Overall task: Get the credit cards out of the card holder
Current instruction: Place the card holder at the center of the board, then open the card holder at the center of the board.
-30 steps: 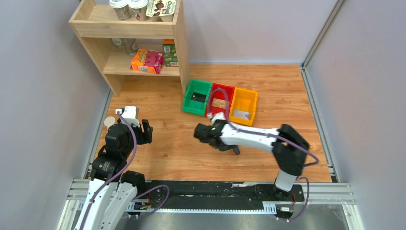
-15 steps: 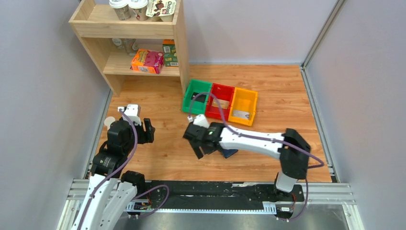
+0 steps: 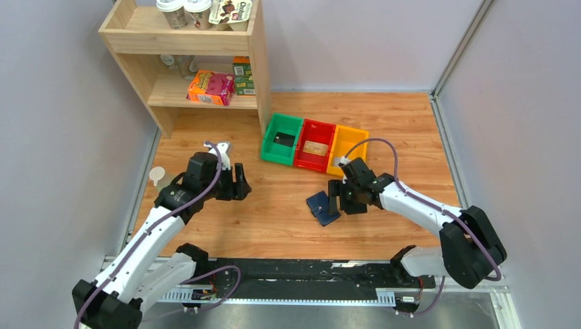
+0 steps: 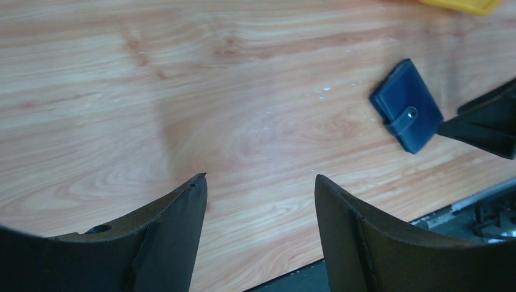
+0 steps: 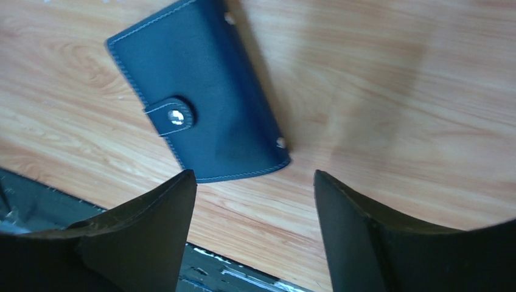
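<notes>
Wood-grain bench [image 3: 274, 226] between grey walls, with a wooden shelf unit [image 3: 185, 62] in its far left corner.

Change over the last second: my right arm, which lay stretched leftward over the card holder [image 3: 320, 208] with its jaws shut, has swung back to the right and let go. My right jaws now stand apart with nothing between them. Seen from the wrist, the card holder [image 5: 201, 97] lies flat just beyond their tips, folded, its snap strap fastened. It sits right of centre, toward the near edge of the bench.

My left arm has reached in from the left edge; my left jaws hang wide and empty, well apart from the holder.

Count:
- one card holder;
- three bins in a row near the far edge, green bin [image 3: 286, 118], red bin [image 3: 317, 125] and yellow bin [image 3: 353, 130];
- three credit cards in view, a black card [image 3: 283, 140] in the green bin, a tan card [image 3: 315, 147] in the red and a silver-grey card, partly hidden, in the yellow.

A silver-grey card showed in the yellow bin a second ago; my right wrist now covers part of that spot.

Reading: with the holder closed and released, and cards lying in the bins, the emptying appears finished or nearly so.
</notes>
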### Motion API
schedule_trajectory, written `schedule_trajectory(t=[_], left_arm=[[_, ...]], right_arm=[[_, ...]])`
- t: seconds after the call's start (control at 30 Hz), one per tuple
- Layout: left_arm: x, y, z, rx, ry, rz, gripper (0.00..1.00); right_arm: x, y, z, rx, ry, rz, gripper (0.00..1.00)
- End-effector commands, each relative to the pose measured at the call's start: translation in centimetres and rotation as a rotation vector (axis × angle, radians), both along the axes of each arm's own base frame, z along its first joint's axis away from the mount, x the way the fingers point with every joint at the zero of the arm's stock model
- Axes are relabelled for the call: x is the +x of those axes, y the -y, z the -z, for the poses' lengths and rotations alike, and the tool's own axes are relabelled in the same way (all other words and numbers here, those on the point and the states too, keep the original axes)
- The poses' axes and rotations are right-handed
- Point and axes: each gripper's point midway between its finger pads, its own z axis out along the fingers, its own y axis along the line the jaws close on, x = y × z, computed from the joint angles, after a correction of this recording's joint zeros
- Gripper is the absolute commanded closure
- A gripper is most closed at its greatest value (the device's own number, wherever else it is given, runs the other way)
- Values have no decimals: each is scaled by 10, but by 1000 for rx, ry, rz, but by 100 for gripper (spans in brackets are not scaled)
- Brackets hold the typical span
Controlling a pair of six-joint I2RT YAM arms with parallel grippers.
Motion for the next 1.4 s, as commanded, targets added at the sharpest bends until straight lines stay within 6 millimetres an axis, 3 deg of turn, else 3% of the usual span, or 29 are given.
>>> schedule_trajectory(t=[0.0,0.07,0.3,0.5,0.73,1.07,1.23,1.37], left_arm=[[6,33,-4,-90,1,2,28],[6,43,2,-93,-17,-3,28],[4,68,23,-75,-82,21,31],[4,90,29,-84,-93,60,34],[13,113,33,-56,-102,114,37],[24,139,42,-13,-108,186,38],[25,156,53,26,-134,237,39],[27,165,57,52,-141,260,39]], right_arm=[[9,-45,-7,226,27,-72,30],[5,-59,-3,285,2,-67,37],[-6,-103,-10,312,20,-140,43],[22,-68,-17,275,101,73,41],[36,-80,-13,362,76,156,44],[38,-59,23,350,18,238,49],[38,-60,32,342,-10,239,50],[38,-59,24,356,19,228,48]])
